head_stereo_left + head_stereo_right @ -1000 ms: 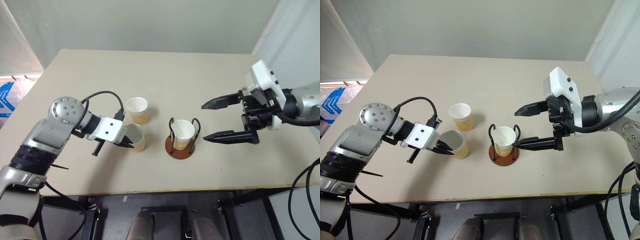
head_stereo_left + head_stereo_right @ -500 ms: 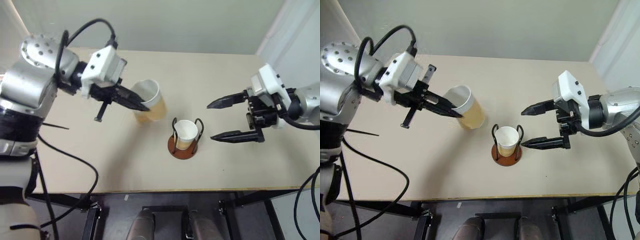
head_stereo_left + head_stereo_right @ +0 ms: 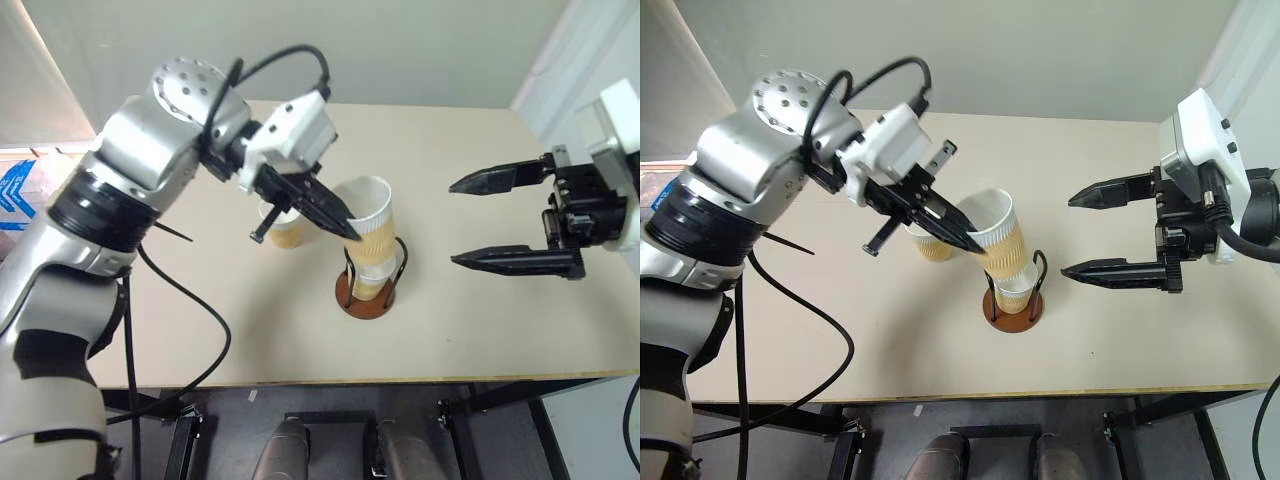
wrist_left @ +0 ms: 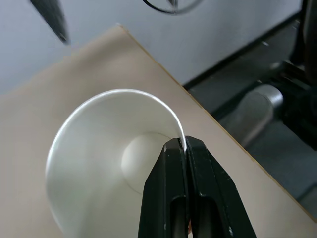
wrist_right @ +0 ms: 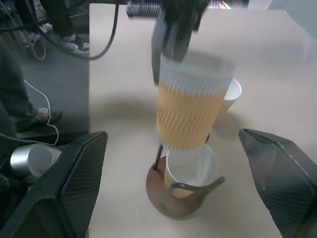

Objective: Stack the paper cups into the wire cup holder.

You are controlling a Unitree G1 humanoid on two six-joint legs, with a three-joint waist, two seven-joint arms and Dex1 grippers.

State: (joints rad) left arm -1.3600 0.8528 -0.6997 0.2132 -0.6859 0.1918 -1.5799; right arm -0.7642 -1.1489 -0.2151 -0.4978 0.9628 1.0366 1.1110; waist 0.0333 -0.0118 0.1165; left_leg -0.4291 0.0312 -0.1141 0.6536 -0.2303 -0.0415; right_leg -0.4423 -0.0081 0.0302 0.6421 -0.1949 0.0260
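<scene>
Now the left gripper has carried its paper cup up off the counter and across to the wire cup holder; a second ago that cup stood on the counter beside the other loose cup, left of the holder. Its fingers are pinched shut on the cup's rim, one inside and one outside. The held cup hangs tilted just above the cup already in the holder, its base at or just inside that cup's mouth; whether they touch cannot be told. The remaining loose cup stands where it was, behind the left gripper. The right gripper hovers to the right of the holder with fingers spread wide and empty, drawn back a little farther from the holder than before.
</scene>
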